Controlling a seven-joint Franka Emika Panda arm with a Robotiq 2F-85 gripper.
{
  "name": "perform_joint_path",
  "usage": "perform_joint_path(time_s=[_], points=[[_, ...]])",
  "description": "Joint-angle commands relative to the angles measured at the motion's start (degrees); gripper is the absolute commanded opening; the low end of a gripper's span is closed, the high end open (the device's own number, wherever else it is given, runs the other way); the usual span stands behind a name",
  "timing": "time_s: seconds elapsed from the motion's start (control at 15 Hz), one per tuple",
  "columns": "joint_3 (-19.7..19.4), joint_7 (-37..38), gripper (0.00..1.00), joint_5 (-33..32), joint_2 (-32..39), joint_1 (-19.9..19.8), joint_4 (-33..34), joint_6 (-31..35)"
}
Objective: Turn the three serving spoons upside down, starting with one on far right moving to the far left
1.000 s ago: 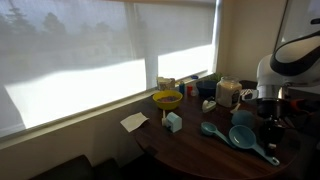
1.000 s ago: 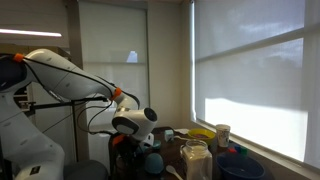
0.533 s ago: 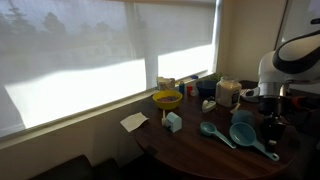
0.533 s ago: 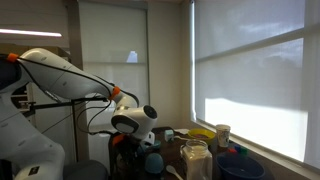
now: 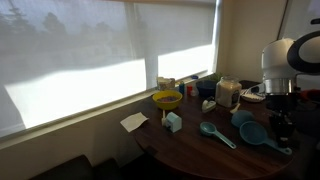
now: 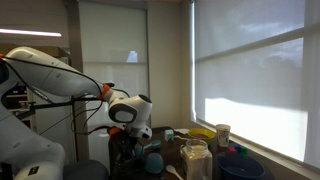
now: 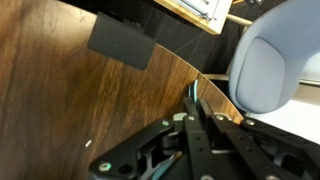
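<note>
Three teal serving spoons lie at the right of the round wooden table [image 5: 190,150]. The smallest [image 5: 212,130] is farthest left, one [image 5: 243,117] lies behind, and the largest [image 5: 256,133] is farthest right, with its handle running to my gripper [image 5: 282,140]. In the wrist view my gripper [image 7: 192,108] has its jaws nearly together on a thin teal handle [image 7: 192,93] over the table's edge. In an exterior view the gripper [image 6: 136,150] hangs low beside a teal bowl shape [image 6: 153,161].
A yellow bowl [image 5: 167,98] and a small pale-blue box [image 5: 173,122] stand at the table's left. Jars and containers [image 5: 228,93] stand at the back by the window. A white paper [image 5: 134,121] lies on the table's left edge. A grey chair [image 7: 265,65] stands beyond the table edge.
The arm has swung to the right in an exterior view. The largest spoon has shifted right with it, its handle end raised at the gripper.
</note>
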Motion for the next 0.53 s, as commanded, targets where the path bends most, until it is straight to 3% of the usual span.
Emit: perform_joint_path(time_s=[0.0,0.47], points=[[4.57,8.44,0.02,-8.00,-0.82,1.12,2.38,-2.41],[10.60,15.93,0.02,-19.73,1.29,4.09,4.98,-5.22]])
